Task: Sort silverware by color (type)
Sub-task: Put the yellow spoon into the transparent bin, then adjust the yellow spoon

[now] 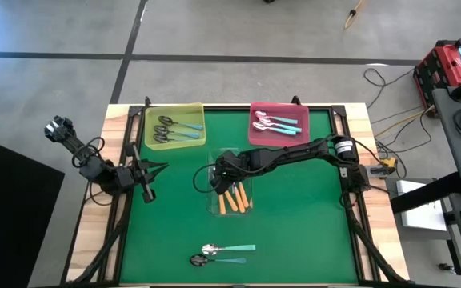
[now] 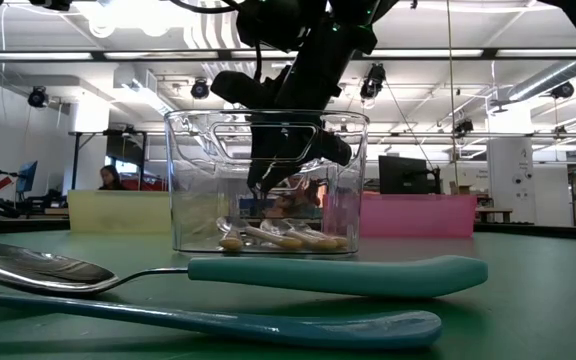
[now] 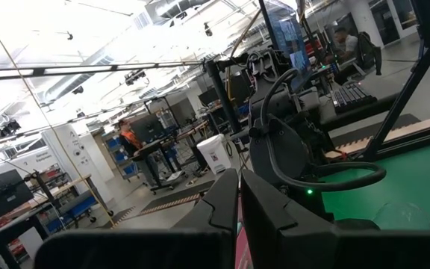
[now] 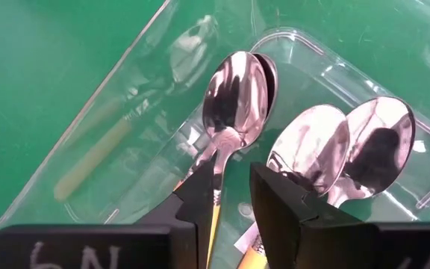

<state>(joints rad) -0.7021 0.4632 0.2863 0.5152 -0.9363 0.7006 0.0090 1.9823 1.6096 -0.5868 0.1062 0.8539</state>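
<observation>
Right gripper point(image 4: 230, 198) hangs over the clear tray point(image 1: 213, 210) at mid-table, fingers a little apart, nothing clamped between them. The orange-handled spoons point(image 1: 234, 200) lie in that tray below me; one handle runs right between my fingertips, bowls stacked just ahead. I judge this the pick-up step for an orange spoon, grasp about to close.

Left gripper point(image 1: 149, 170) waits at the table's left edge, fingers together, empty.

Sorted so far: dark-bowled spoons in the yellow tray point(image 1: 152, 112) far left, silver ones in the pink tray point(image 1: 256, 109) far right. Two teal-handled spoons point(image 1: 222, 254) lie on the mat at the near edge, well apart from me.

Next: close the fingers on the orange handle between them.
</observation>
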